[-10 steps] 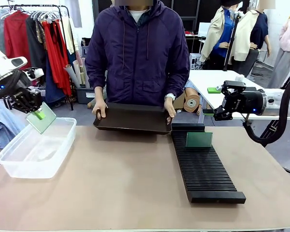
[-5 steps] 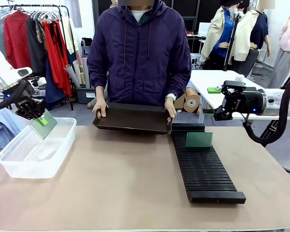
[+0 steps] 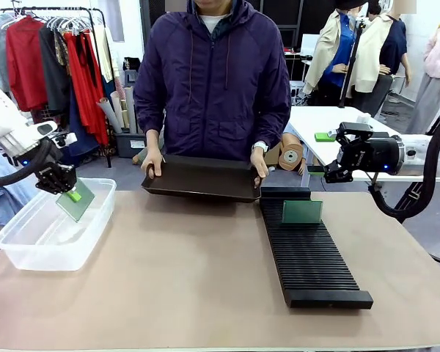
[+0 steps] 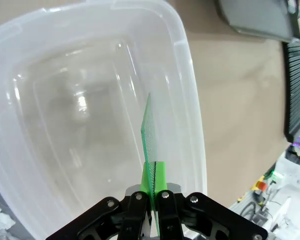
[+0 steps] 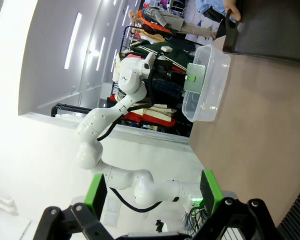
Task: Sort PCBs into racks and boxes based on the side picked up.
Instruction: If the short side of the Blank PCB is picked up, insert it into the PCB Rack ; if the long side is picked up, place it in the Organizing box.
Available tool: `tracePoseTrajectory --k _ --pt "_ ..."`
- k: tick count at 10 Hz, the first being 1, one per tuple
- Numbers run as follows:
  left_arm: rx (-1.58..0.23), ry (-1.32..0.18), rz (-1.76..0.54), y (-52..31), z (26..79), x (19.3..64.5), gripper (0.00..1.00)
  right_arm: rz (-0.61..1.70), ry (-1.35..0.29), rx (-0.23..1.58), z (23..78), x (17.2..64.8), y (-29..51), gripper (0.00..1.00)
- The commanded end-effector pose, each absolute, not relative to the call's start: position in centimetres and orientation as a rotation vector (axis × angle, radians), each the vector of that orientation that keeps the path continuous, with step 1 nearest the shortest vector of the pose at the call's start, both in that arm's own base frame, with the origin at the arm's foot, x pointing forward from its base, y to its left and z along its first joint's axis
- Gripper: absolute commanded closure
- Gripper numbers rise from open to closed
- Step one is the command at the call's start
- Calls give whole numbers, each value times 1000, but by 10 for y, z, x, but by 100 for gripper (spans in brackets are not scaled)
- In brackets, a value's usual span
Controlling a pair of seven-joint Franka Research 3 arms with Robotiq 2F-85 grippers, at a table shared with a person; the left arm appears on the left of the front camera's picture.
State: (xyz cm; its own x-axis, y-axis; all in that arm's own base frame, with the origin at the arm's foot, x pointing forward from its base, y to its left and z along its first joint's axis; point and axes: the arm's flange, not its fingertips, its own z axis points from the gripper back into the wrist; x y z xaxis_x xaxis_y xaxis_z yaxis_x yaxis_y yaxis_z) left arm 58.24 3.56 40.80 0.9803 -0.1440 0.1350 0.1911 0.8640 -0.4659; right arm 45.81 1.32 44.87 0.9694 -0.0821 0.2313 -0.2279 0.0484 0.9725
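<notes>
My left gripper point(image 3: 69, 193) is shut on a green PCB point(image 3: 78, 202), holding it tilted over the far end of the clear box point(image 3: 29, 249), with its lower edge below the rim. In the left wrist view the PCB point(image 4: 149, 142) stands edge-on between my fingers point(image 4: 160, 187), over the box's point(image 4: 187, 90) bare floor. A second PCB point(image 3: 302, 212) stands upright in the far slots of the long black rack point(image 3: 312, 264). My right gripper point(image 3: 328, 173) hangs open in the air right of the rack's far end; its pads point(image 5: 96, 194) are wide apart with nothing between them.
A person at the far side holds a dark shallow tray point(image 3: 202, 179) by both ends at the table's edge. The tray's right end sits close to the rack's far end. A white table with a small green item point(image 3: 324, 136) stands behind on the right.
My left gripper has come down and slightly right with the PCB, from above the box's rim to partly inside it. The right arm and the person's tray have stayed put.
</notes>
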Motion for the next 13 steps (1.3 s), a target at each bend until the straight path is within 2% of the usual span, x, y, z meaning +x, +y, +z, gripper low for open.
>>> tracePoseTrajectory --k 1,11,12,13 --pt "-550 -116 -182 39 391 585 100 127 -257 1526 450 457 15 0" --pt "-590 -112 -183 43 347 591 100 127 -257 1526 450 457 15 0" --pt "-596 -112 -185 43 347 591 95 127 -257 1526 450 457 15 0" --pt "-600 -108 -184 43 347 591 82 127 -257 1526 450 457 15 0"
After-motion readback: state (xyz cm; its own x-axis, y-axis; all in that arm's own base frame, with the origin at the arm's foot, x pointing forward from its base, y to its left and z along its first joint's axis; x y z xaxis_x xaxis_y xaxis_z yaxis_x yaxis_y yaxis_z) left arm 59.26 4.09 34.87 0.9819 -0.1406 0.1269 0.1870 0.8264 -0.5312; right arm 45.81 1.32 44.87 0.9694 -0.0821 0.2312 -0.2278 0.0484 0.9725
